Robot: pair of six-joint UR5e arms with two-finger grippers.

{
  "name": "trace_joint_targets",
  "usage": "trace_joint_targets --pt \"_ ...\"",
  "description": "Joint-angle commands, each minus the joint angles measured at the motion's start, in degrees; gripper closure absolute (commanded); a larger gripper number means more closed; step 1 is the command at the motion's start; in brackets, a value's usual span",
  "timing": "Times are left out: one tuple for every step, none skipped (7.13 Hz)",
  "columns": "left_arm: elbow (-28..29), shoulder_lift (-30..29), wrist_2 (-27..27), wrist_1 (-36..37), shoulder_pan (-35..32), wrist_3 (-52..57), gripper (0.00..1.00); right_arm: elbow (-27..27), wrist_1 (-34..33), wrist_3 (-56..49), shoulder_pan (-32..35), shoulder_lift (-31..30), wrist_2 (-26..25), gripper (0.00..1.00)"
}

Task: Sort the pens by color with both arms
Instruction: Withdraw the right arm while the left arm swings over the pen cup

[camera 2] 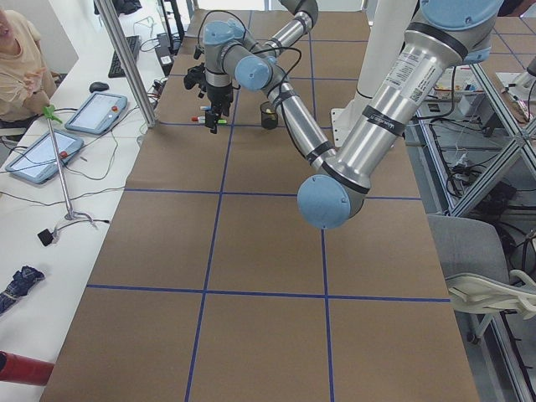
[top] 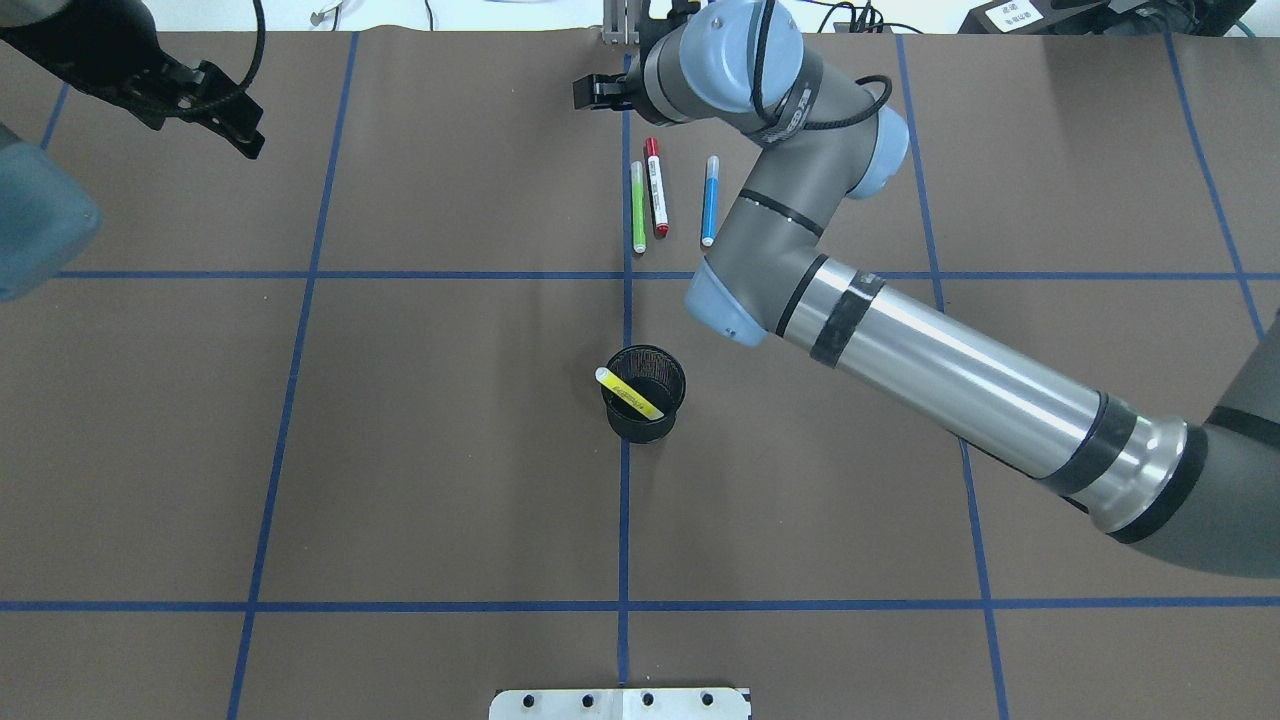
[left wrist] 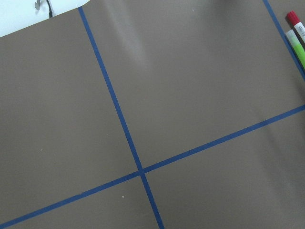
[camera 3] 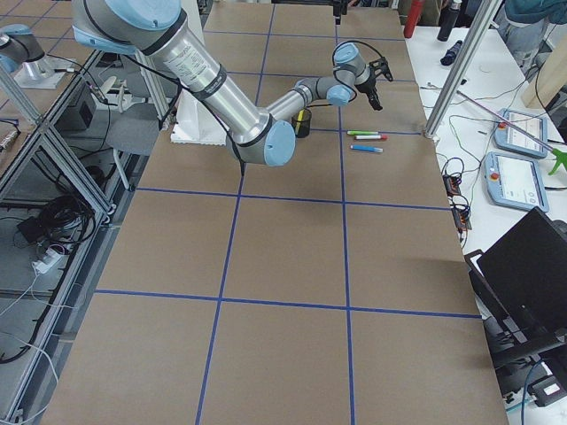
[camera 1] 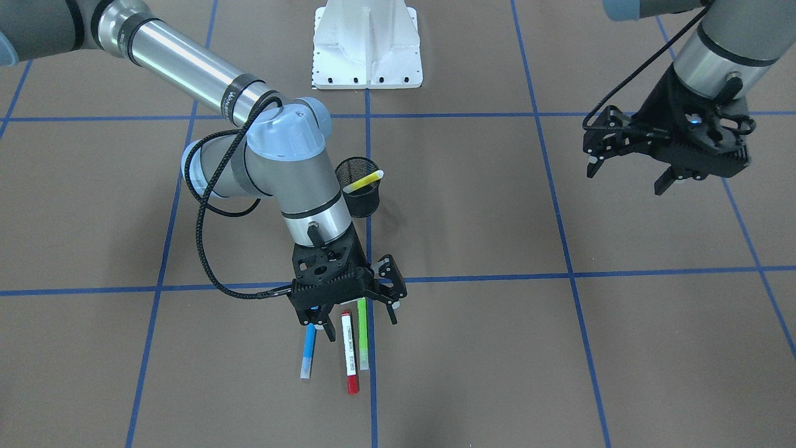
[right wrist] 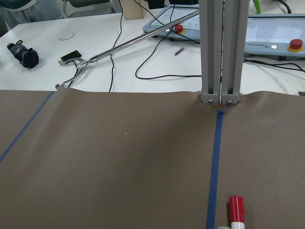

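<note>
One done: the yellow marker (camera 1: 364, 181) leans in the black mesh cup (camera 1: 364, 204). Beyond the cup, the blue marker (camera 1: 308, 358), red-capped marker (camera 1: 350, 358) and green marker (camera 1: 362, 342) await under the spread right hand (camera 1: 353, 323). The left hand (camera 1: 625, 180), also spread, hangs far aside.

Blue pen (top: 710, 200), red-capped white pen (top: 656, 187) and green pen (top: 638, 207) lie flat (roughly parallel); yellow pen (top: 630, 393) leans in the mesh cup (top: 641, 430).

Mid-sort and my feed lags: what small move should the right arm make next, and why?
Probably lower the open right gripper, hovering over the three table markers, onto the slim blue marker: it lies apart, while the white-barrelled red-capped marker and light green marker lie nearly side by side. The yellow marker already leans in the black mesh cup.
</note>
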Motion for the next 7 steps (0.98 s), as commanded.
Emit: trace_joint_targets --pt "-0.3 -1.5 0.4 0.4 3.9 -6.8 0.00 6.7 -17.8 -0.8 6.4 0.0 14.0 0.00" --pt "0.1 -2.3 0.3 0.7 5.6 -7.6 0.00 8.8 -24.8 -1.6 9.3 -0.3 20.3 0.00" --pt "1.0 -4.6 0.2 3.5 7.6 -8.9 0.00 11.0 -33.2 -5.1 10.7 -0.5 22.4 0.00" --pt "2.7 -9.3 0.3 8.1 8.6 -9.9 0.00 13.7 -43.6 -11.3 11.4 -0.3 22.5 0.00" --pt "4.5 -12.8 0.3 10.5 9.9 -10.0 0.00 16.5 -53.9 -17.9 12.9 -0.2 22.5 0.00" --pt "9.2 -16.6 0.4 10.7 11.4 -10.2 0.00 18.3 -61.9 -25.9 14.4 -0.6 22.4 0.00" --pt "16.4 -21.9 0.5 10.6 12.3 -10.1 0.00 19.9 -65.6 -33.4 16.0 -2.2 22.1 0.00"
